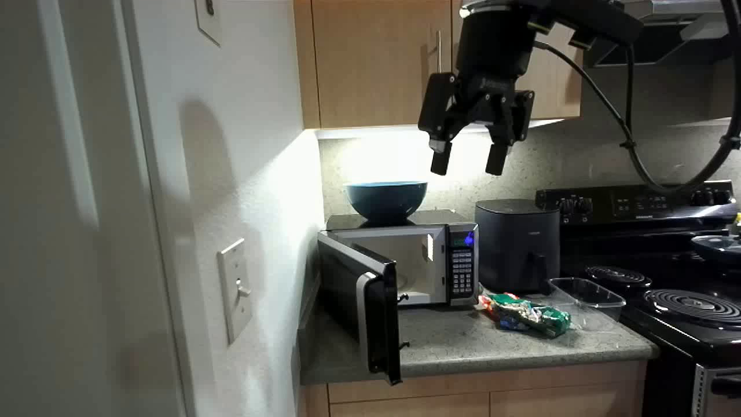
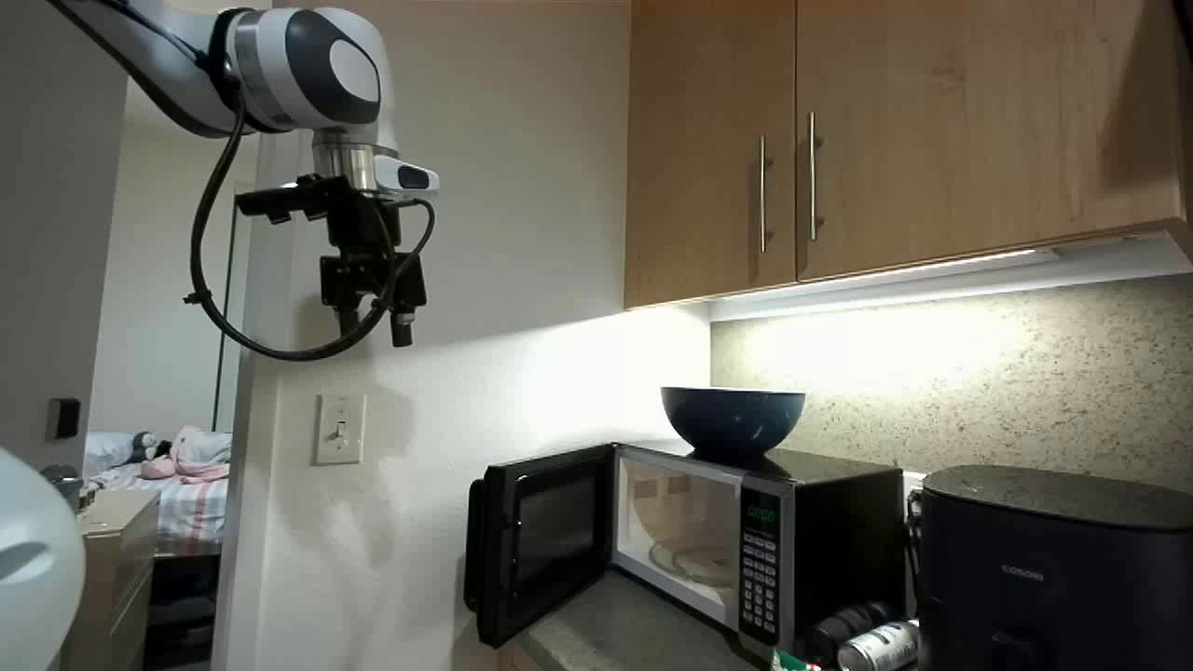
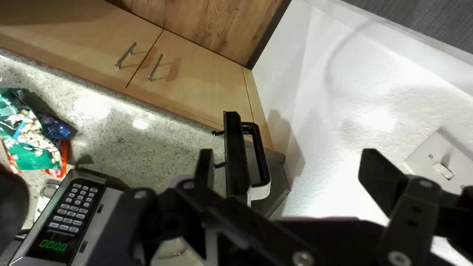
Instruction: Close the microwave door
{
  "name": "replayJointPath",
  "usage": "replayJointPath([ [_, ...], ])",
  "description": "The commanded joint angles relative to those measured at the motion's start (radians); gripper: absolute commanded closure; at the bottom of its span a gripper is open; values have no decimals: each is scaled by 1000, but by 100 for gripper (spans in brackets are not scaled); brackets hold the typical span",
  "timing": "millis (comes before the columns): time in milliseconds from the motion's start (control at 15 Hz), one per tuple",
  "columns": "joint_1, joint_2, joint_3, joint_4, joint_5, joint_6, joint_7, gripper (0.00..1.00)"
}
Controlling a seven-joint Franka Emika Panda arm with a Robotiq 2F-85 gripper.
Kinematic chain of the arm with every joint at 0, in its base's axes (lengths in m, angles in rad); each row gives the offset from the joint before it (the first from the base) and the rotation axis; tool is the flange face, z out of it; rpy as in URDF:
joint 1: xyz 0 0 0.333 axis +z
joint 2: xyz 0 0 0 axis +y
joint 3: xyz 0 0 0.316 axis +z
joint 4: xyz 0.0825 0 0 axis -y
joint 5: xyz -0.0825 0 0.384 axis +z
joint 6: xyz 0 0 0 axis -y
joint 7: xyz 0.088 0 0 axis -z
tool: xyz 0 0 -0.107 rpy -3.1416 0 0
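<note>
The microwave door (image 1: 341,284) stands wide open, swung out toward the wall, in both exterior views (image 2: 556,522). It is a dark panel with a silver edge. Its curved handle (image 1: 363,324) is on the outer face, toward the wall. The silver and black microwave (image 1: 462,260) sits on the counter with its lit interior showing. My gripper (image 1: 469,161) is open, empty and pointing down, well above the door and touching nothing. It also shows in an exterior view (image 2: 376,328). In the wrist view, the door edge (image 3: 236,155) shows beyond the left finger of the gripper (image 3: 292,166).
A blue bowl (image 1: 386,200) stands on the microwave. A black air fryer (image 1: 517,243), a crumpled snack bag (image 1: 527,315) and a clear plastic container (image 1: 587,295) are beside it. The wall with a light switch (image 1: 236,289) is close behind the door. Upper cabinets (image 2: 895,140) hang above.
</note>
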Motion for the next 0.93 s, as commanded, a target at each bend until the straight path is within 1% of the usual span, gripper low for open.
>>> replayJointPath([
  [0, 7, 2, -6, 2, -5, -2, 4, 0],
  [400, 7, 2, -6, 2, -5, -2, 4, 0],
  [533, 0, 47, -4, 31, -13, -4, -2, 0],
  [867, 3, 218, -6, 133, -30, -13, -26, 0],
])
